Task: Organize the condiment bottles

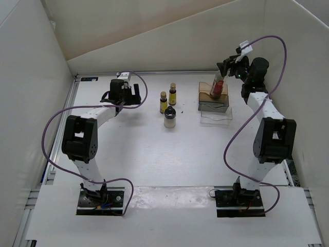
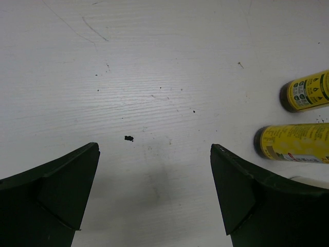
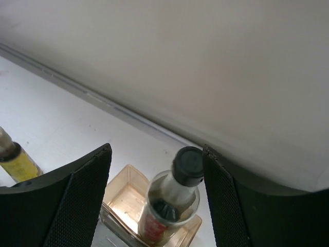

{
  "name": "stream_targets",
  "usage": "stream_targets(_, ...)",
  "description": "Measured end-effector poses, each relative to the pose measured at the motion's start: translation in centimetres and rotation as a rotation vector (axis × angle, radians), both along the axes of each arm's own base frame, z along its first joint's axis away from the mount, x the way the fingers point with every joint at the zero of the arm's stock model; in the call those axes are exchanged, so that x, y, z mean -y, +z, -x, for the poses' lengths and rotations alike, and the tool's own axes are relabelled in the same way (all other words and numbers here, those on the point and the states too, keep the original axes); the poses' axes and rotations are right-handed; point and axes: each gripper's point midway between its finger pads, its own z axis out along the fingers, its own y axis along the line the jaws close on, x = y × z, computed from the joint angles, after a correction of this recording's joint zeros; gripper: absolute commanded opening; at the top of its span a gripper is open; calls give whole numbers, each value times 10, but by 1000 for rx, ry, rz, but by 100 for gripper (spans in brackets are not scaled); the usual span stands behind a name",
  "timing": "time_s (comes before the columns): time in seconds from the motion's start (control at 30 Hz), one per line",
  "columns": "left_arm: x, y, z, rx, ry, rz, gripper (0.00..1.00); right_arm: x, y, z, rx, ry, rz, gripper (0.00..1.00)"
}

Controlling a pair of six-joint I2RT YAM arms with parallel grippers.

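The taller clear bottle [image 1: 217, 86] with a black cap and red label stands tilted in the brownish tray [image 1: 205, 87] at the back right. My right gripper [image 1: 227, 67] is open just above it. In the right wrist view the bottle's cap [image 3: 187, 164] sits between the fingers [image 3: 82, 195], close against the right one, with the gripper [image 3: 157, 149] not closed on it. Two tiny yellow bottles [image 1: 163, 102] [image 1: 172, 94] and the squat whitish bottle [image 1: 169, 119] stand mid-table. My left gripper [image 1: 123, 93] is open and empty to their left. The left wrist view shows it [image 2: 154, 149] over bare table, with both yellow bottles [image 2: 306, 91] [image 2: 293, 143] at the right.
A clear compartment [image 1: 216, 115] adjoins the tray's near side. White walls enclose the table closely at the back and both sides, with the back wall right behind the tray. One yellow bottle [image 3: 15, 157] shows at the left edge of the right wrist view.
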Motion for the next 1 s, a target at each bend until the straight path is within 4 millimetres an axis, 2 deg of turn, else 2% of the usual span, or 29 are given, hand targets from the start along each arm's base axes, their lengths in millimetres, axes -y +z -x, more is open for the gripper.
stream_targets(0.2,-2,8,9,20,-1,6,100,-17,57,34,108,21,3,74)
stream_targets(0.27,-3,12,14,28,-1,8,100,-35,68,50,130,61,-1,74)
stream_targets(0.37,-4,19,19,43,-1,11,100,-68,70,77,135,148,-17,74)
stream_targets(0.43,-4,22,23,50,0,15,100,-93,58,96,111,210,-30,74)
stream_targets(0.57,-6,29,27,66,4,21,100,-148,11,132,12,337,-28,74)
stream_targets(0.67,-8,31,28,72,8,23,100,-175,-22,146,-61,399,-15,74)
stream_targets(0.83,-9,30,28,71,10,23,100,-191,-63,133,-146,411,-1,74)
stream_targets(1.0,-13,30,27,71,18,22,100,-204,-87,99,-191,400,6,74)
